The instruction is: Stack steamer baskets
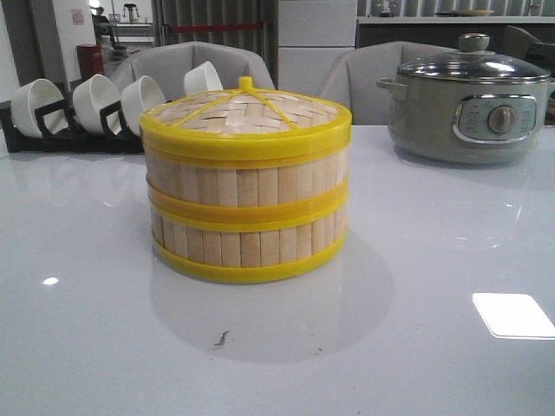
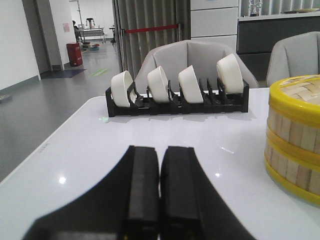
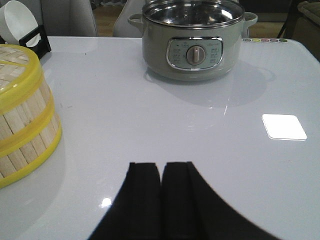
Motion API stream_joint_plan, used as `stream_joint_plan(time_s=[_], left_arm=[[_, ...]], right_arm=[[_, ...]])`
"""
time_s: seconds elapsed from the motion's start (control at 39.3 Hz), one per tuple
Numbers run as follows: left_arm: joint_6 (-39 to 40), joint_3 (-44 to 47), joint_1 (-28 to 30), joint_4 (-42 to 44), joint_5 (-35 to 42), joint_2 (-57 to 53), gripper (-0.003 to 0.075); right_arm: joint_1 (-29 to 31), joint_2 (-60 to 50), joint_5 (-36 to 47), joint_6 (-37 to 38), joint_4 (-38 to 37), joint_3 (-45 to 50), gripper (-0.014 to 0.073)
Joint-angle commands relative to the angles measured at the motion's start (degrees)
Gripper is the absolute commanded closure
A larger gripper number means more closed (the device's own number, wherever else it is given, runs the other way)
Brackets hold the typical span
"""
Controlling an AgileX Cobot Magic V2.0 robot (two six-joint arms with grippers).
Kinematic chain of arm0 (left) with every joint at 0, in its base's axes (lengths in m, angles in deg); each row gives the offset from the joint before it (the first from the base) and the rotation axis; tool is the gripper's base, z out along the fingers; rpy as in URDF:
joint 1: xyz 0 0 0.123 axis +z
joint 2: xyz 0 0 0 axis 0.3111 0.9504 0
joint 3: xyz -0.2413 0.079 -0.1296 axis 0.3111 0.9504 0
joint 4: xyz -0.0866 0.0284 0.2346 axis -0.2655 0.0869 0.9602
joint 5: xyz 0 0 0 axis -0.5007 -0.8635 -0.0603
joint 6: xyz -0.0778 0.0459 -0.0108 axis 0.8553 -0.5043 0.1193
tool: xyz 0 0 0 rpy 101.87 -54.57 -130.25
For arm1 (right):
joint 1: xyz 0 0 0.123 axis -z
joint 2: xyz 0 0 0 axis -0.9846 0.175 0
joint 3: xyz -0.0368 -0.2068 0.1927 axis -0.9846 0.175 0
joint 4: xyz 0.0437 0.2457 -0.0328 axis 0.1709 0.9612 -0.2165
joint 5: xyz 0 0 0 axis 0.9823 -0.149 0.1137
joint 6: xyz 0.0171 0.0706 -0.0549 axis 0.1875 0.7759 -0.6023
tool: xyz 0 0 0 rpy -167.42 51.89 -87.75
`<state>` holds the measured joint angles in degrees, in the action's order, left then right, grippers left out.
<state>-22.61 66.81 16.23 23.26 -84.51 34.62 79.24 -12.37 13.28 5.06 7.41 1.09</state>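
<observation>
Steamer baskets [image 1: 247, 217]: sitting stacked, two high, mid-table under the woven lid [image 1: 245, 111]
Left gripper [image 2: 160, 165]: hovering beside the stack, fingers pressed together, gripping nothing
Right gripper [image 3: 161, 182]: hovering opposite, likewise closed, empty

Tabletop [image 1: 104, 347]: glossy white, mirroring a bright rectangular light patch near its right side and small glints elsewhere.
Chairs [image 1: 186, 65]: pale grey upholstered backs pushed up to the far edge of the tabletop; another grey chair [image 2: 295, 55] shows in the left wrist view.
Floor [image 2: 60, 100]: grey and polished, reflecting light, with a dark mat near the far wall.
Walls [image 2: 15, 45]: white, with a small notice near a doorway.
Curtain [image 2: 150, 22]: grey vertical folds, a red barrier tape [image 2: 152, 29] stretched in front.
Red bin [image 2: 74, 54]: stands on the floor by the white wall.
Drawer unit [image 2: 214, 20]: white, beside a dark cabinet [image 2: 275, 32] with a shelf on top.
Distance: a table with equipment, too small to identify.
</observation>
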Motion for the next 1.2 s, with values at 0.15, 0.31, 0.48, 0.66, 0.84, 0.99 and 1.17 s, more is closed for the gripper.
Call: stream_joint_plan(time_s=[0.15, 0.31, 0.48, 0.66, 0.84, 0.99, 1.17], left_arm=[[-0.12, 0.01, 0.15, -0.48, 4.86, -0.87, 0.0632], [-0.12, 0.01, 0.15, -0.48, 4.86, -0.87, 0.0632], [-0.12, 0.01, 0.15, -0.48, 4.86, -0.87, 0.0632], [-0.12, 0.01, 0.15, -0.48, 4.86, -0.87, 0.0632], [-0.12, 0.01, 0.15, -0.48, 4.86, -0.87, 0.0632], [-0.12, 0.01, 0.15, -0.48, 4.97, -0.76, 0.0632], [-0.12, 0.01, 0.15, -0.48, 4.97, -0.76, 0.0632]], right_arm=[[0.36, 0.17, 4.60, -0.64, -0.05, -1.70, 0.0538], [0.36, 0.11, 5.51, -2.23, -4.32, -1.70, 0.0538], [0.36, -6.09, 5.07, -2.16, -4.58, 0.79, 0.0538], [0.36, -15.32, 8.75, -2.12, -2.65, 10.87, 0.0538], [0.36, -24.01, 7.89, -2.12, 1.94, 17.05, 0.0538], [0.36, -24.20, 6.93, -2.12, 2.05, 17.04, 0.0538], [0.36, -24.14, 6.94, -2.12, 2.05, 17.04, 0.0538]])
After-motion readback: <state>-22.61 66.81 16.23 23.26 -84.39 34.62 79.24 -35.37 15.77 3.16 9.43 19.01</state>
